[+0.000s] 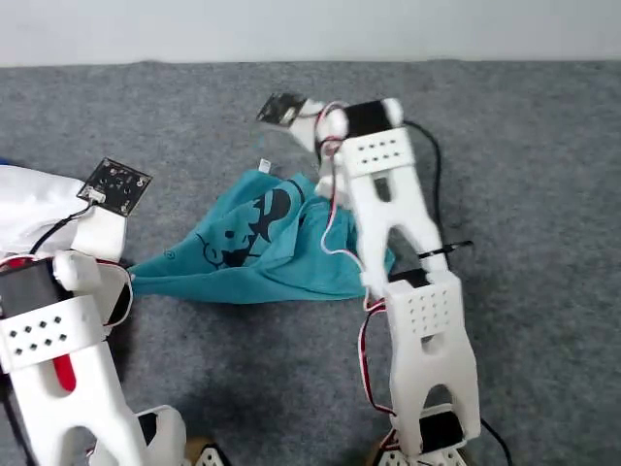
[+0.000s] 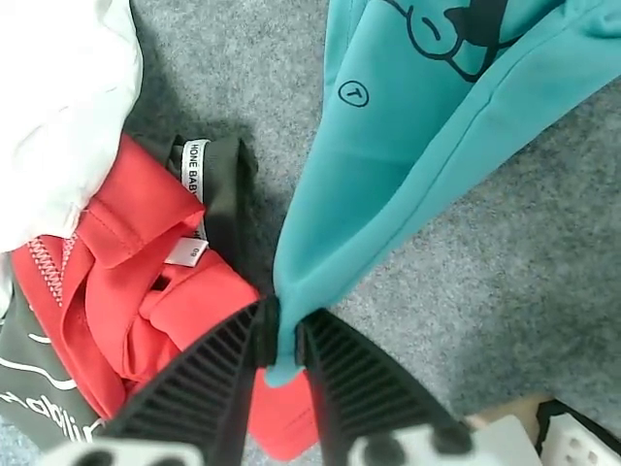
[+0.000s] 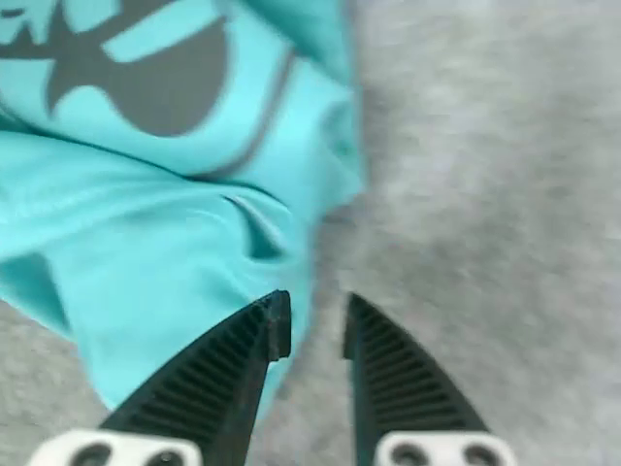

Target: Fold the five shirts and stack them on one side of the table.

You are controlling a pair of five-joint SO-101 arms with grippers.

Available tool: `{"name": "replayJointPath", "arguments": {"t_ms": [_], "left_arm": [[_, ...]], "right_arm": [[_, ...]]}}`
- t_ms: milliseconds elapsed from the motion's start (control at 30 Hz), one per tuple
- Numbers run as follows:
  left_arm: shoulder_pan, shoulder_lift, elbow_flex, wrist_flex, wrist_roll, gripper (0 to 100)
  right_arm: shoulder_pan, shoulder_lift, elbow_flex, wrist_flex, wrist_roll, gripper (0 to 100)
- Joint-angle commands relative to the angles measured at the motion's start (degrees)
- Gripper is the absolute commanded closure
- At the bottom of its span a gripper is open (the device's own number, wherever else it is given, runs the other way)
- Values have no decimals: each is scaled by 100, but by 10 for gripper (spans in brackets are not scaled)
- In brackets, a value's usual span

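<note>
A teal shirt [image 1: 257,248] with a dark print lies bunched in the middle of the grey table. My left gripper [image 2: 281,335] is shut on its left corner, and the cloth [image 2: 408,165] stretches away from the jaws. In the high view that gripper [image 1: 121,279] sits at the shirt's left tip. My right gripper [image 3: 315,325] is open by a narrow gap just over the shirt's right edge [image 3: 194,252], with nothing clamped between the fingers. In the high view it [image 1: 328,189] hangs at the shirt's upper right part.
At the table's left edge lie a white shirt [image 1: 29,204], a red shirt [image 2: 146,291] and a dark garment [image 2: 221,184], close under the left arm. Bare grey table [image 1: 524,194] spreads to the right and at the back.
</note>
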Motion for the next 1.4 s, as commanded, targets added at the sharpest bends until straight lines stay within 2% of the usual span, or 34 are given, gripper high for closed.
{"name": "replayJointPath", "arguments": {"t_ms": [0, 100, 167, 300, 400, 767, 900, 967, 1133, 1233, 1367], "left_arm": [[-53, -79, -40, -132, -44, 995], [-53, -79, -40, -132, -44, 995], [-53, -79, -40, -132, -44, 995], [-53, -79, -31, -132, -44, 995], [-53, -79, -31, -132, -35, 995], [-53, -79, -13, -105, -26, 995], [-53, -79, -13, -105, -26, 995], [-53, -79, -4, -97, -26, 995], [-53, -79, -4, -105, -26, 995], [-53, -79, -4, -105, -26, 995], [-53, -79, -4, -114, -18, 995]], "right_arm": [[312, -708, -114, 268, 264, 950], [330, -1367, 897, 259, 413, 946], [286, -1763, 1556, 233, 281, 909], [40, -1921, 1987, 224, -589, 775], [-136, -1701, 1987, 57, -958, 701], [-620, -470, 1978, -927, -1011, 721], [-558, -347, 1969, -1103, -941, 871], [-505, -444, 1969, -1007, -730, 935], [-426, -998, 1969, -347, -325, 938], [-418, -1367, 1969, 198, 70, 987], [-198, -2018, 2295, 242, 18, 990]]}}
